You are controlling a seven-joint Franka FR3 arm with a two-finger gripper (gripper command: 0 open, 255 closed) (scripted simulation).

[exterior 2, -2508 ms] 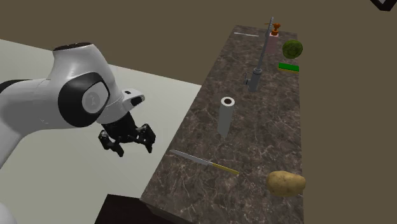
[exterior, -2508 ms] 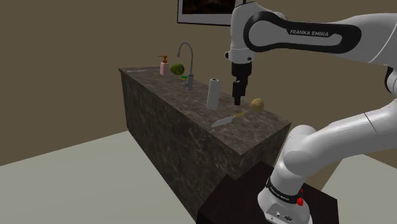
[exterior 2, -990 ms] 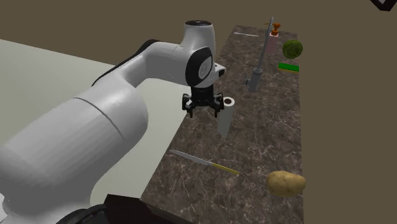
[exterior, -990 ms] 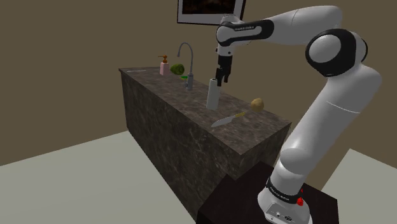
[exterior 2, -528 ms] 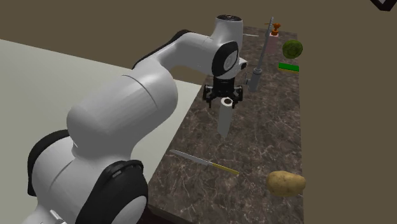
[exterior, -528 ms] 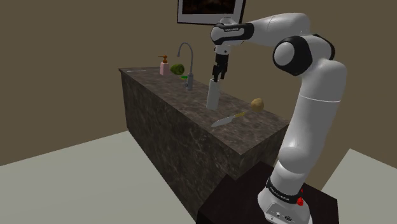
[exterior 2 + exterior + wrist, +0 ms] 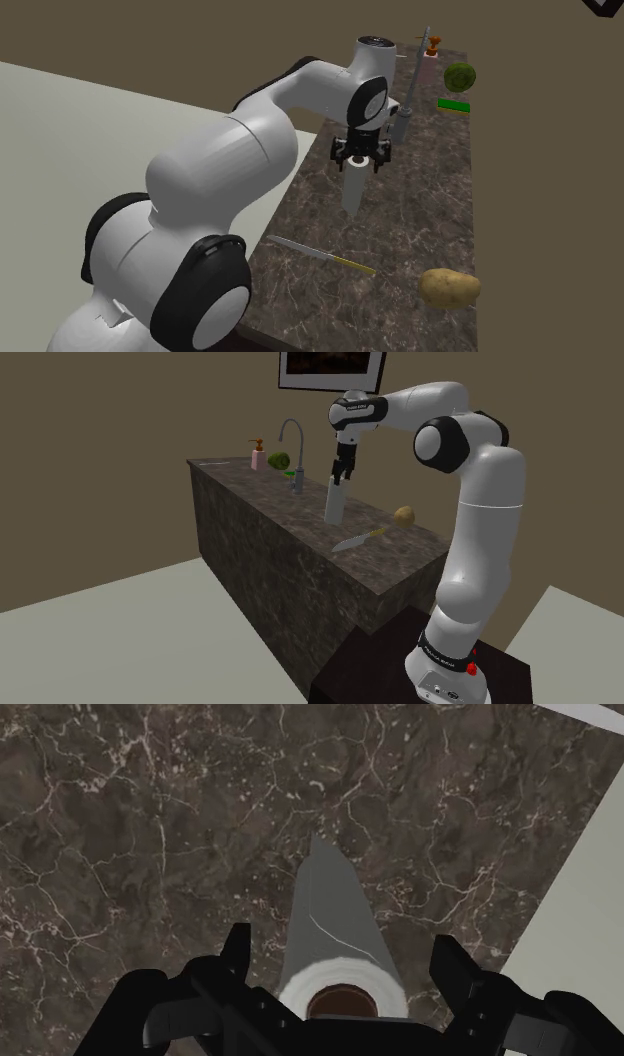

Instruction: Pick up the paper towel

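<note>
1. Wrist view: the gripper (image 7: pixel 342 944) is open, its two fingers spread wide on either side of the paper towel roll (image 7: pixel 333 899) and touching neither flank. The roll stands upright on the dark marbled desk (image 7: pixel 140 814), directly below the gripper, with its cardboard core showing between the fingers.
2. The roll looks tall and narrow, so I judge that a descent slightly off-centre could let one finger catch the rim and topple it.
3. Closing at this height would likely pinch only the soft top edge, and the roll might slip or swing out on the lift.
4. A toppled roll could run toward the knife (image 7: pixel 320 256) or the potato (image 7: pixel 449 287), which both lie on the stand side of the gripper.
5. Half a second earlier the gripper hung a little higher and short of the roll's centre; now it sits over the top. Earlier still it was out beside the desk's edge. The roll has not shifted.
</note>
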